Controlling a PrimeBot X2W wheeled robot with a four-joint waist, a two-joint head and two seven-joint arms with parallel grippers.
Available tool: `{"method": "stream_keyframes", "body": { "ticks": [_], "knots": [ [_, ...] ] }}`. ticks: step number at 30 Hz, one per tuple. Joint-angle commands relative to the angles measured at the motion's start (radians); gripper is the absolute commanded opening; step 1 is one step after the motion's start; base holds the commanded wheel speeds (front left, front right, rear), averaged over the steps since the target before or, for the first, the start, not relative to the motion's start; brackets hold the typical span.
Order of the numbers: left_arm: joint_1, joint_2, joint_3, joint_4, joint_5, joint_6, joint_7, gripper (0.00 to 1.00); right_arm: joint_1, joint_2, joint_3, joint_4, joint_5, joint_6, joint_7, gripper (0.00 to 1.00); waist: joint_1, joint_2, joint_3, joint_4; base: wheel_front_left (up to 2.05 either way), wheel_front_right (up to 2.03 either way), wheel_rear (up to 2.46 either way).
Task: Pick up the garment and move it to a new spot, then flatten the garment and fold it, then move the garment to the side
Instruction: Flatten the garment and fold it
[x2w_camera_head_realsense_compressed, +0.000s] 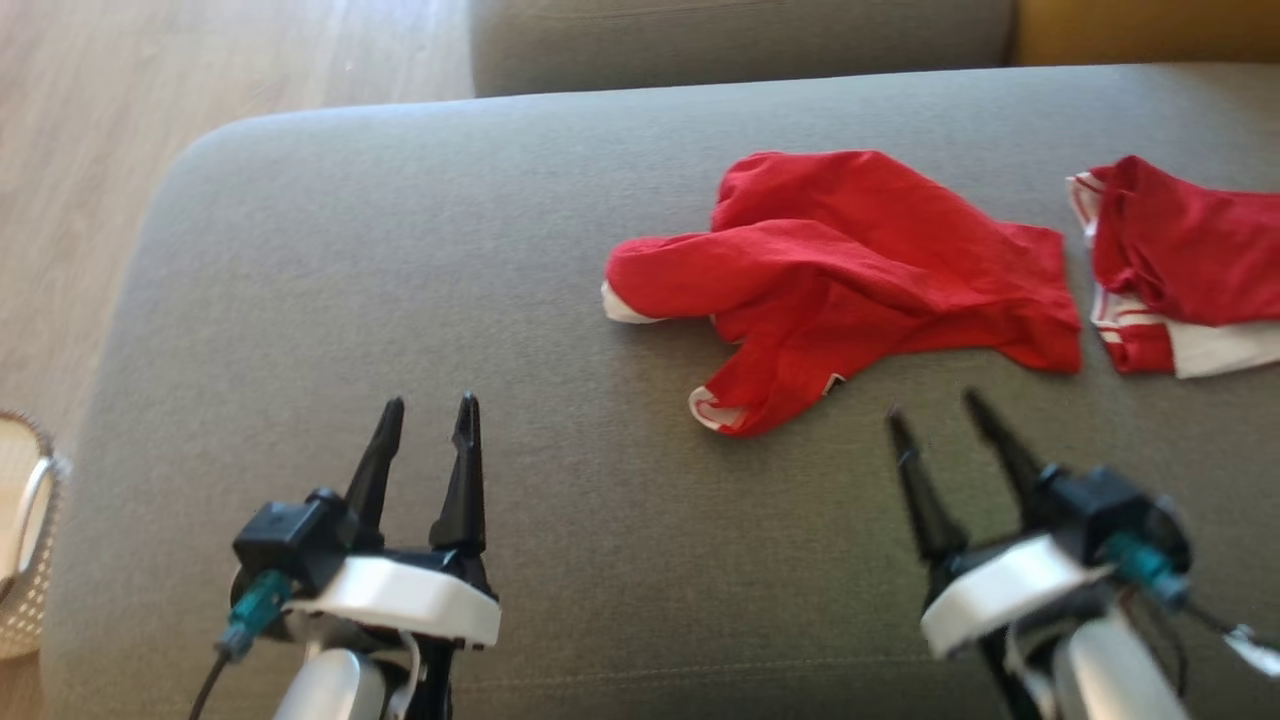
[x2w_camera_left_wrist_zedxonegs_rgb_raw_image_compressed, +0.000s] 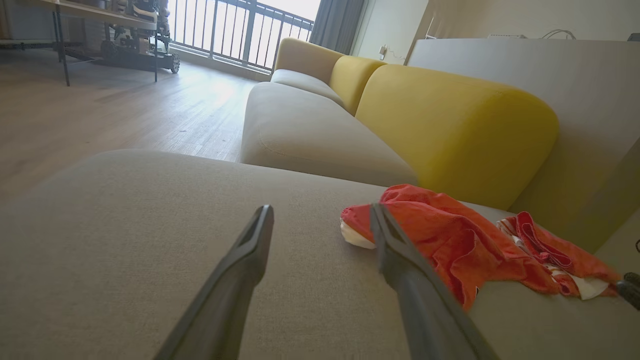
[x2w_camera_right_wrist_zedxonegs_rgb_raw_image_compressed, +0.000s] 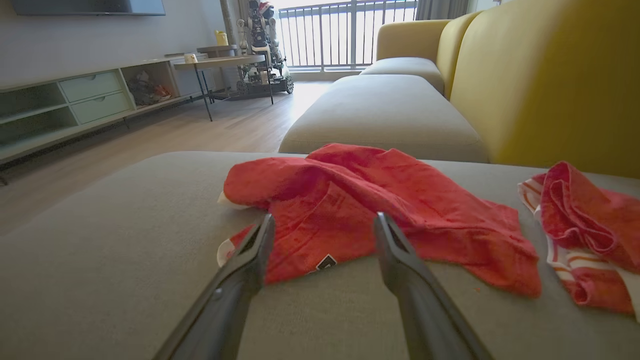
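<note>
The garment (x2w_camera_head_realsense_compressed: 850, 270) is a crumpled red jersey lying on the grey sofa cushion (x2w_camera_head_realsense_compressed: 400, 250), right of its middle. Small white sleeve edges peek out at its left and lower-left ends. My right gripper (x2w_camera_head_realsense_compressed: 932, 403) hovers open just in front of its near edge, apart from the cloth. In the right wrist view the garment (x2w_camera_right_wrist_zedxonegs_rgb_raw_image_compressed: 360, 210) lies just beyond the open gripper (x2w_camera_right_wrist_zedxonegs_rgb_raw_image_compressed: 324, 216). My left gripper (x2w_camera_head_realsense_compressed: 432, 400) stands open over bare cushion, well to the garment's left. The left wrist view has the garment (x2w_camera_left_wrist_zedxonegs_rgb_raw_image_compressed: 450, 235) to the right of the open gripper (x2w_camera_left_wrist_zedxonegs_rgb_raw_image_compressed: 320, 207).
A smaller red piece with white and striped trim (x2w_camera_head_realsense_compressed: 1170, 250) lies at the cushion's right edge, close to the garment. A second grey cushion (x2w_camera_head_realsense_compressed: 740, 40) and a yellow backrest (x2w_camera_left_wrist_zedxonegs_rgb_raw_image_compressed: 450, 130) lie beyond. Wooden floor (x2w_camera_head_realsense_compressed: 100, 150) and a pale basket (x2w_camera_head_realsense_compressed: 25, 540) are at left.
</note>
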Motion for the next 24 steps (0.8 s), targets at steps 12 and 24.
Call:
{"method": "stream_keyframes", "body": {
  "ticks": [12,24],
  "knots": [
    [-0.022,0.002,-0.001,-0.009,-0.009,-0.003,-0.005,1.00,-0.026,0.001,0.115,-0.044,-0.033,0.000,-0.005,1.00,0.0000,-0.0001,-0.006,0.009,0.00,0.00,0.00],
    [-0.053,0.002,-0.029,-0.005,-0.037,0.004,-0.005,1.00,-0.210,0.001,0.252,0.172,-0.102,0.000,0.108,1.00,0.0000,-0.0001,0.062,0.134,0.00,0.00,0.00]
  ]
}}
